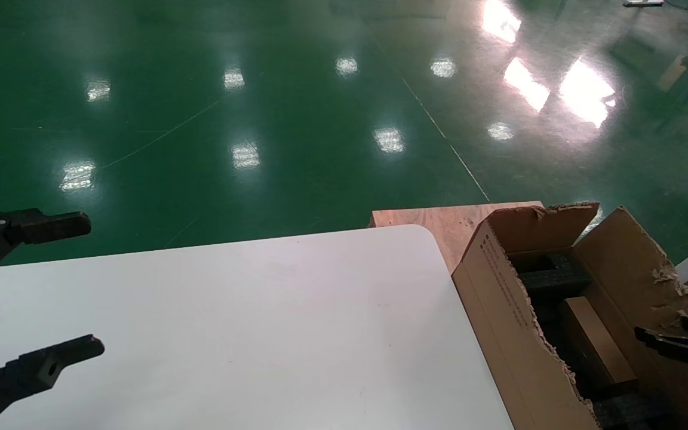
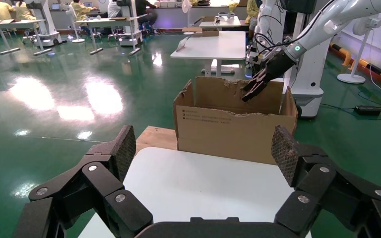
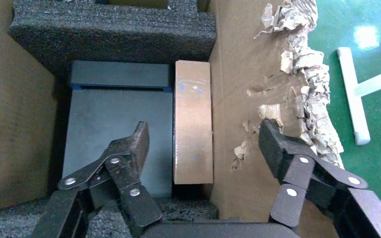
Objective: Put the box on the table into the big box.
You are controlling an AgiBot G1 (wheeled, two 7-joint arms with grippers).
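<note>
Both grippers are spread and empty. Right gripper hangs over the carton, jaws apart above the box, which lies against the carton's torn wall beside black foam (apparently delivered). Left gripper idles over the table's left edge.

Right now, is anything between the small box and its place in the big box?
No. The box already lies inside the big box, between the black foam and the carton wall. The right hand hovers open above it, touching nothing.
</note>
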